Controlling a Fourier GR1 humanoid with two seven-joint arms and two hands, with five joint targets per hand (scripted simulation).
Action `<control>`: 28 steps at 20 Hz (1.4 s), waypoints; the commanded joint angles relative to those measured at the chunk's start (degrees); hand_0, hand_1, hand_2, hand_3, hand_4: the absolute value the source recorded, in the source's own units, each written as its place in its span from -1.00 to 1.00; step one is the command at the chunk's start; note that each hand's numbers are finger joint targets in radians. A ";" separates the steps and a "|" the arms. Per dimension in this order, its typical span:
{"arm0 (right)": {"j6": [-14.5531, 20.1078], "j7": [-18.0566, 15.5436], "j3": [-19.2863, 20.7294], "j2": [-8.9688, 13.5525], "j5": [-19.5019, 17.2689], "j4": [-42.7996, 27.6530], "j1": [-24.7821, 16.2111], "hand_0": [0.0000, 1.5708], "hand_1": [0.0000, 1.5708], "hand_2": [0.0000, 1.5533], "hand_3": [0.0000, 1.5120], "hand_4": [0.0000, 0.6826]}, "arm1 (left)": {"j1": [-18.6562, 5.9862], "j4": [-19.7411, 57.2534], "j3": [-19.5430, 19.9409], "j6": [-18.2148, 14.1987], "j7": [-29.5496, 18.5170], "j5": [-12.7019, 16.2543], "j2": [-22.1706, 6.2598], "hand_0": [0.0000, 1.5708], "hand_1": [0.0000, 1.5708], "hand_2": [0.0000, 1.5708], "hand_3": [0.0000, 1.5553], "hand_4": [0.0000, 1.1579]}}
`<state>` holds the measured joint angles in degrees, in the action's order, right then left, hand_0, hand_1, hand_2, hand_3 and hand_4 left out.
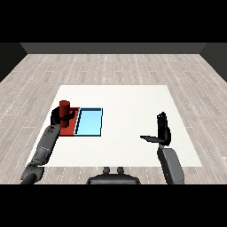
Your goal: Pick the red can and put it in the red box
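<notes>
The red can (65,107) stands upright over the red tray (71,126) at the table's left side. My left hand (60,117) is curled round the can's lower half, its fingers wrapping the front. I cannot tell whether the can rests on the tray or hangs just above it. My right hand (163,130) is raised over the right part of the table, fingers straight up and thumb stretched out to the left, holding nothing.
The light blue tray (89,122) lies directly to the right of the red tray, touching it. The white table (128,111) stretches between the trays and my right hand. Grey wooden floor surrounds the table.
</notes>
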<state>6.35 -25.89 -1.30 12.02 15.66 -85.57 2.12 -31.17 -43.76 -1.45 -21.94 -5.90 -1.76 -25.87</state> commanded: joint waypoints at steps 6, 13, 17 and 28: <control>2.69 -1.66 -1.48 -1.18 -3.85 -2.82 0.80 -1.00 -1.00 -1.00 -1.00 -1.00 | -7.18 27.41 2.69 -3.77 -1.57 -4.54 -0.69 0.28 0.28 0.35 0.55 0.62; 0.86 -0.71 0.51 0.33 -2.11 -3.37 3.16 -1.00 -1.00 -1.00 -1.00 -1.00 | -10.31 36.66 4.64 -3.96 -0.08 -4.18 1.20 -0.03 -0.03 -0.03 -1.00 0.16; 0.25 -3.18 -0.44 -1.24 -2.10 -4.47 0.21 -1.00 -1.00 -1.00 -1.00 -1.00 | -10.37 38.67 1.67 5.42 -1.44 -7.16 -1.40 -0.71 -0.71 -0.43 -1.00 0.18; -3.73 -5.96 0.80 -0.37 -0.74 -4.02 -1.24 -1.00 -1.00 -1.00 -1.00 -1.00 | -14.77 41.34 0.79 3.98 7.46 -8.99 -2.40 -1.00 -1.00 -1.00 -1.00 -1.00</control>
<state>4.39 -30.68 -1.80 11.08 13.73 -90.38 0.96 -45.60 -2.09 -2.03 -16.89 0.93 -11.91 -27.93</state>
